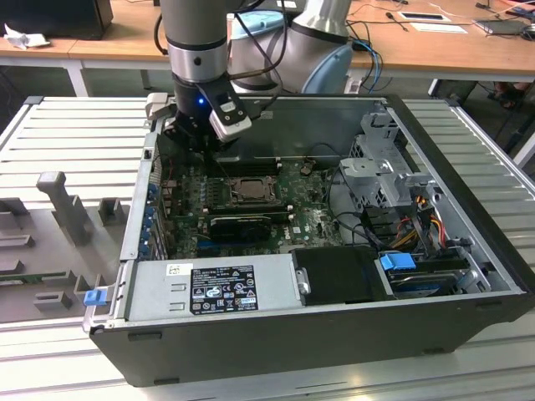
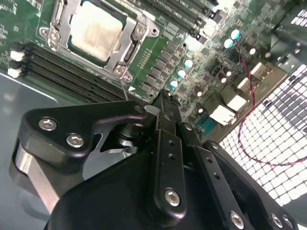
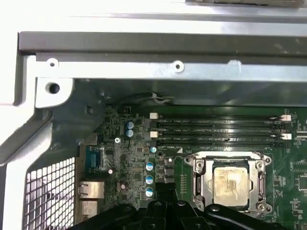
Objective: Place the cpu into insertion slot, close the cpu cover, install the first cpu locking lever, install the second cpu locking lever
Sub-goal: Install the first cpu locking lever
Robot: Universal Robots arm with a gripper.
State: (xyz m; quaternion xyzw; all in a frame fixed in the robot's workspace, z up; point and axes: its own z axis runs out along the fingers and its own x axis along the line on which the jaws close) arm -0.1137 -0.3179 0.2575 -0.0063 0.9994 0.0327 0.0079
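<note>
Black gripper (image 2: 165,96), pressed together on nothing, hovers over a corner of the green motherboard (image 3: 184,172). Silver-beige square chip (image 2: 98,31) looks seated and the silver frame cover (image 3: 200,184) looks down. Levers, can't tell.

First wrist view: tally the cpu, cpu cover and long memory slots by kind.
cpu: 1
cpu cover: 1
memory slots: 4
Total: 6

An electronics lab: an open black metal computer case (image 1: 334,342) on a ribbed grey aluminium counter (image 1: 75,142), cable-strewn wooden desks (image 1: 435,50) at the far side.
</note>
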